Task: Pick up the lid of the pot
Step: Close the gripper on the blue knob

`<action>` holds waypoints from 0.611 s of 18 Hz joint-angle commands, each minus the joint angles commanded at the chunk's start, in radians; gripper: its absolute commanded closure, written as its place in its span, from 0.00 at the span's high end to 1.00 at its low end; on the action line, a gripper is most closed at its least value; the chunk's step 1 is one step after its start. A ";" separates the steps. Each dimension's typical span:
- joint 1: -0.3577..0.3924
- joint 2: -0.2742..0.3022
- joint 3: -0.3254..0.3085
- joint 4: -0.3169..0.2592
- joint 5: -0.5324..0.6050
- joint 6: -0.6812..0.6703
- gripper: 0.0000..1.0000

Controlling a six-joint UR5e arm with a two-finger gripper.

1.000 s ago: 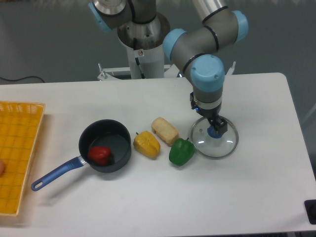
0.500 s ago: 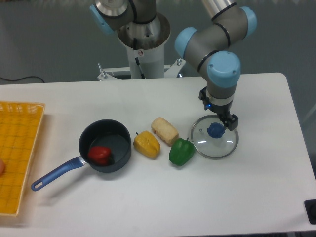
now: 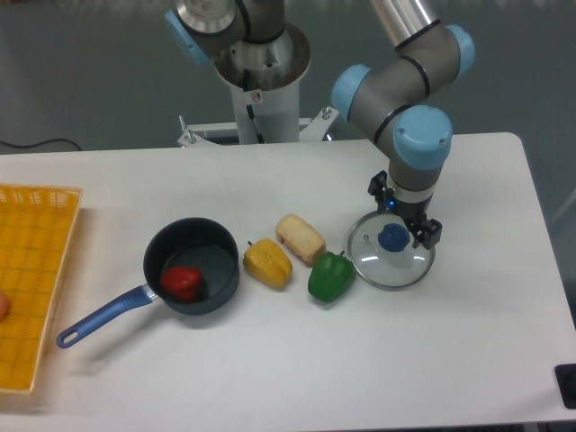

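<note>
Pot lid (image 3: 393, 272): one, clear, with a blue knob (image 3: 393, 238); lies on the bench (image 3: 270, 378), close beside the green pepper (image 3: 332, 276). Not lifted.

Hand (image 3: 403, 214): one, fingers apart, placed over the lid by the knob; no grip made. Reaching appears nearly complete. Outstanding, by judgement: final alignment and any lowering, closing on the knob, raising the lid.

Hard to make out: clearance between fingertips and lid; whether the knob sits squarely between them; whether pepper and lid rim touch.

Hidden: part of the lid's far rim, behind the hand.

Cut off: arm (image 3: 216, 18), at the upper edge; yellow crate (image 3: 67, 202), at the left edge; black object (image 3: 567, 375), lower right, unidentified.
</note>
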 joint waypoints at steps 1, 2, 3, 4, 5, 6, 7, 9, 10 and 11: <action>0.003 -0.003 0.003 0.002 0.000 0.000 1.00; 0.005 -0.006 0.006 0.003 0.000 0.000 1.00; 0.006 -0.011 0.008 0.014 0.000 0.000 1.00; 0.006 -0.017 0.006 0.026 0.000 0.000 1.00; 0.006 -0.024 0.002 0.038 0.000 -0.002 1.00; 0.005 -0.031 0.000 0.046 0.000 -0.003 1.00; 0.003 -0.032 -0.002 0.055 -0.002 -0.003 1.00; 0.005 -0.035 -0.002 0.064 0.000 -0.003 1.00; 0.005 -0.038 -0.002 0.064 -0.002 -0.003 1.00; 0.005 -0.041 -0.002 0.064 0.000 -0.005 1.00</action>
